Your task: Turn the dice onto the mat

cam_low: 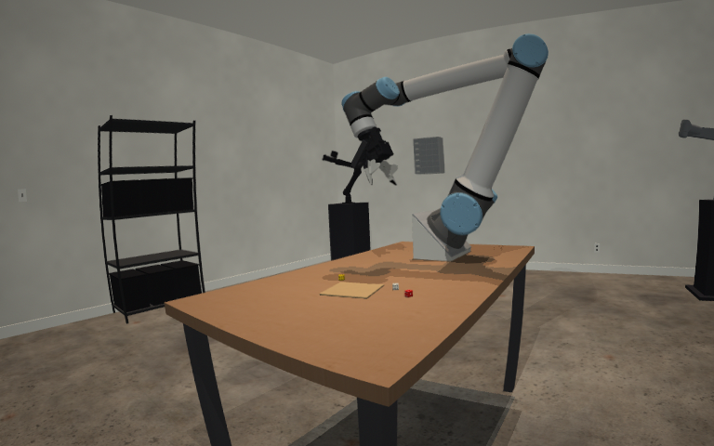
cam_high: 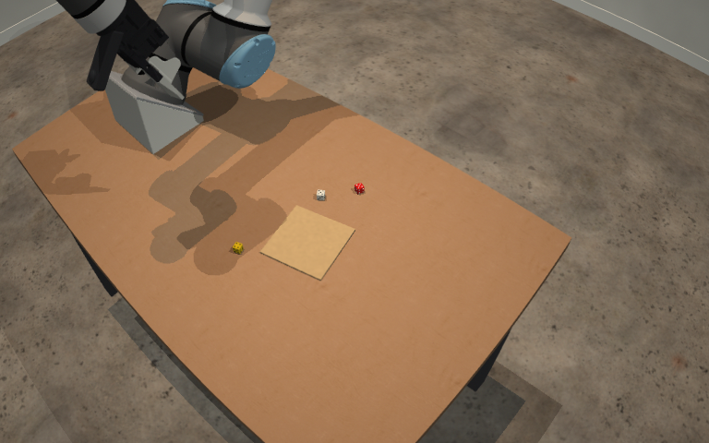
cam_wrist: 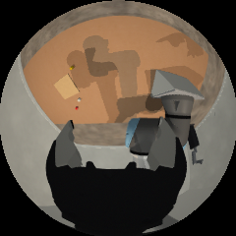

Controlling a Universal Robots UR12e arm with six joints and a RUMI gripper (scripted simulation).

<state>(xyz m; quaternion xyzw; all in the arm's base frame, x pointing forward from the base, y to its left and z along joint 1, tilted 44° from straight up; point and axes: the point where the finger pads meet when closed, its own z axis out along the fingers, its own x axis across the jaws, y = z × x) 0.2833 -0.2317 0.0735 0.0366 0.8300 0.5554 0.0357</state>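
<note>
- Top view: a square, thin, tan mat (cam_high: 307, 242) (cam_low: 351, 290) (cam_wrist: 66, 87) lies on the brown wooden table (cam_high: 429, 307) (cam_low: 305, 331) (cam_wrist: 143, 41) and serves as the landmark.
- Top view: a small yellow cube die (cam_high: 237, 247) (cam_low: 341, 277) (cam_wrist: 72, 67) sits off the mat, near its left corner; a small white cube die (cam_high: 320, 195) (cam_low: 395, 286) (cam_wrist: 79, 99) sits off it, just above its upper edge. A small red cube die (cam_high: 359, 188) (cam_low: 408, 293) (cam_wrist: 77, 107) stands beyond the white one, up and right of the mat.
- Exterior view: yellow die behind the mat; white and red dice to its right, red the farther. The black two-jaw gripper with grey fingers (cam_high: 170, 89) (cam_low: 382, 182) hangs above table height, behind the mat, jaws spread, gripping nothing.
- Wrist view: yellow die above the mat, white and red to its lower right. Fingers wide apart. Pips too small to read reliably.
</note>
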